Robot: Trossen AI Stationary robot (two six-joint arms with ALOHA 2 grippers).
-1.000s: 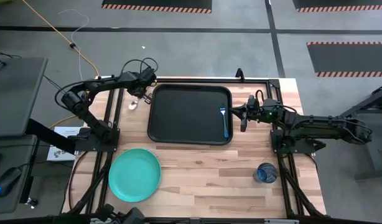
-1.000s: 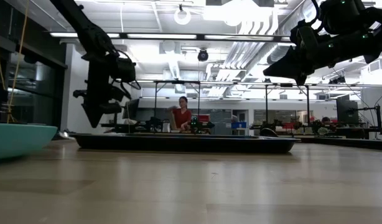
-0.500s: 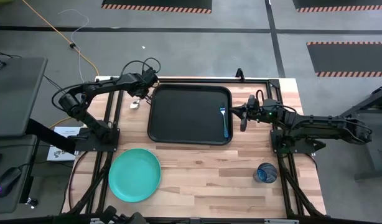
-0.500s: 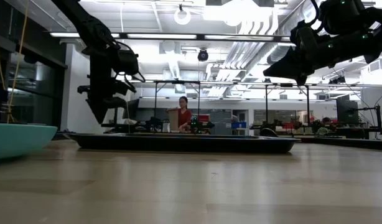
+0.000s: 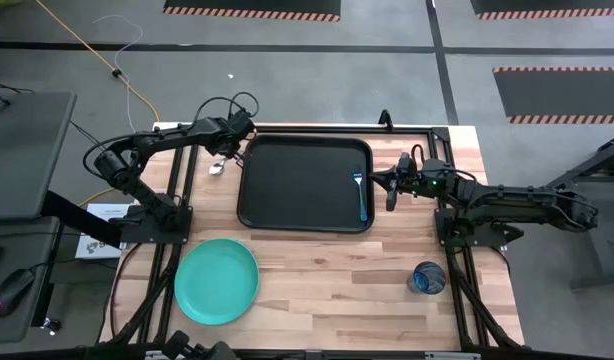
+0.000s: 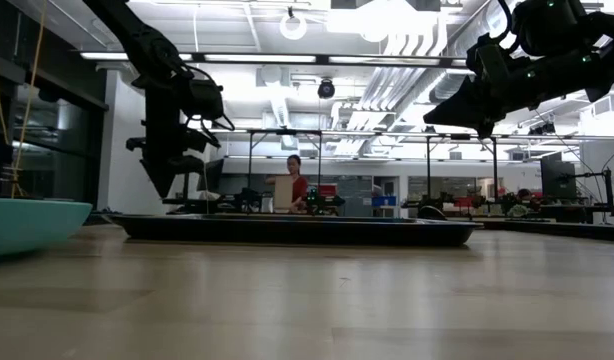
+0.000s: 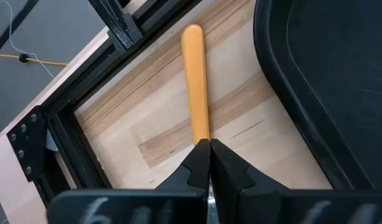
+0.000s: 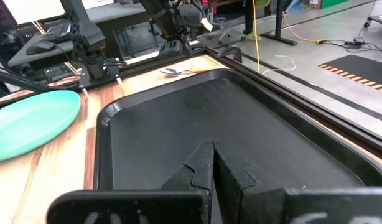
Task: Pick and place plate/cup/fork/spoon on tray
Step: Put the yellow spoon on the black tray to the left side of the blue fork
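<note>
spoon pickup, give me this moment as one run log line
left gripper: fingers shut above yellow-handled metal spoon, beside black rectangular tray | right gripper: shut, at tray edge | blue fork: on tray

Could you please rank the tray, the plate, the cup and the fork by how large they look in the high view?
Largest to smallest, as seen in the high view:
1. The tray
2. The plate
3. The cup
4. The fork: longer than the cup is wide, but so thin that it covers less area.
</note>
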